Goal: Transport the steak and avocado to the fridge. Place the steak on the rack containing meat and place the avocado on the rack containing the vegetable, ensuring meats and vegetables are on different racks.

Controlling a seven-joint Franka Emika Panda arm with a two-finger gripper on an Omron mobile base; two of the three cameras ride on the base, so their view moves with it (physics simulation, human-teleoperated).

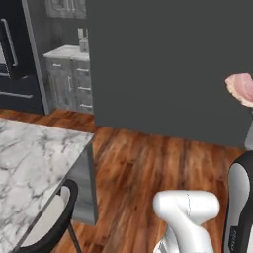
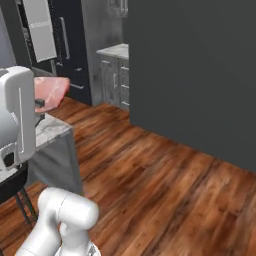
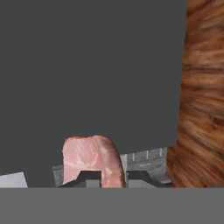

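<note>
**Steak clamped in claw, held in the air beside a dark grey panel**

Nearest in the hand view: the claw [image 3: 106, 177], two dark tips at the bottom, closed on the steak [image 3: 92, 159]. The steak stands up between the tips, pink with a paler marbled face, its top edge rounded. The hold looks firm; the tips sit on either side of the slab, touching it.

In the left base view the steak [image 1: 240, 88] shows at the right edge, raised well above the floor [image 1: 148, 163], partly cut off by the frame. In the right base view the steak [image 2: 50, 92] sticks out past the white arm link [image 2: 19, 117] at the left, above the corner of the bench [image 2: 50, 131]. The claw's dark tips show just right of the link there.

Low in both base views, the white arm joint [image 1: 187, 207] rises from the base. The marble bench [image 1: 34, 153] lies to the left, with a dark-framed chair [image 1: 54, 222] tucked at its near corner.

Beyond that, wood plank floor runs across the middle.

Further on, a big flat dark grey panel [image 1: 168, 64] takes up most of the view ahead, and the steak is in front of it. Cannot tell what it belongs to.

Farthest: grey cabinets [image 1: 71, 81] with a pale top and drawer handles, and a tall dark unit [image 1: 17, 59] with bar handles at the far left.
</note>
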